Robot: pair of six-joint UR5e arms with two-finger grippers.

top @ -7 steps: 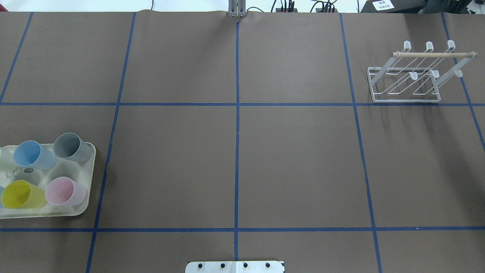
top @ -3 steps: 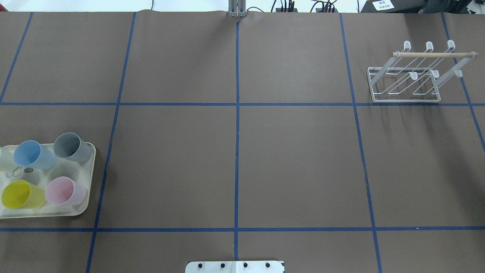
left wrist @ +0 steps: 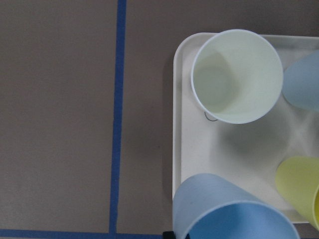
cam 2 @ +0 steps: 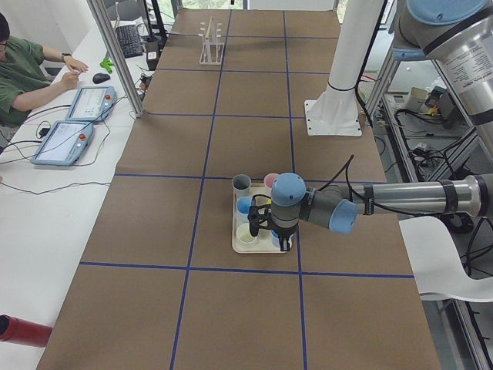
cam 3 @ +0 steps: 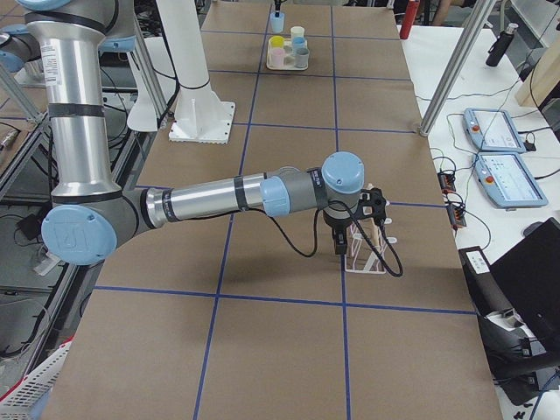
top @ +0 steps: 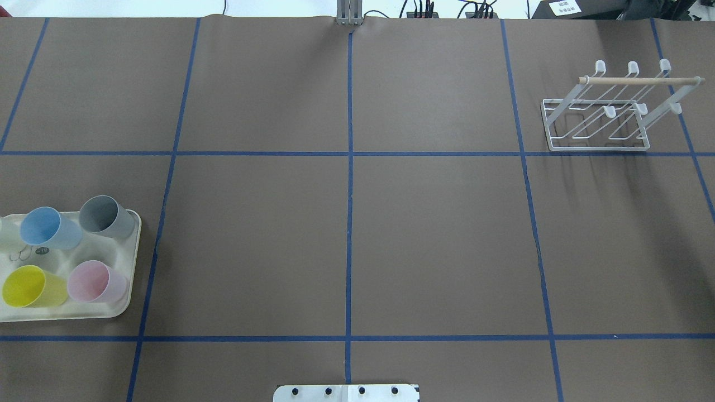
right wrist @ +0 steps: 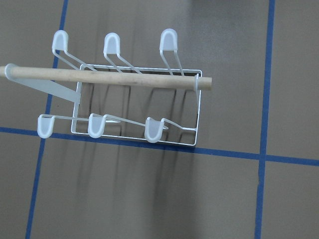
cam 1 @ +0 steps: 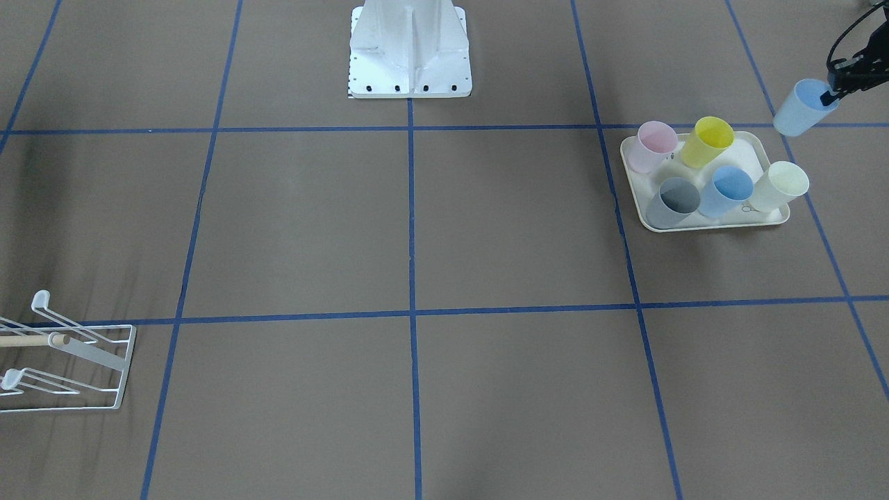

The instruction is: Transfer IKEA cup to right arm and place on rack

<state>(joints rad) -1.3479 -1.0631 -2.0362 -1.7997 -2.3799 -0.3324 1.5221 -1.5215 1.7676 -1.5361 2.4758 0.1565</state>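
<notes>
matt brown paper-like sheet [top: 441,240] under the tray [cam 1: 722,222], faintly creased, crossed by smooth blue tape [top: 349,223]. cream tray of smooth plastic with a soft sheen. on it and just beside it, thin matt plastic cups [cam 1: 707,142], slightly translucent, among them the pale blue cup [cam 1: 799,114]. well apart from the tray, white coated wire rack [right wrist: 152,129] with a bare, light wooden rod [right wrist: 107,77].

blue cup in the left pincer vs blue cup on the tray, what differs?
The held cup is gripped at its rim by the left pincer; the tray's blue cup stands free on the tray. The held cup is a paler blue, the tray's blue cup deeper. Both are plain tapered handleless cups.
</notes>
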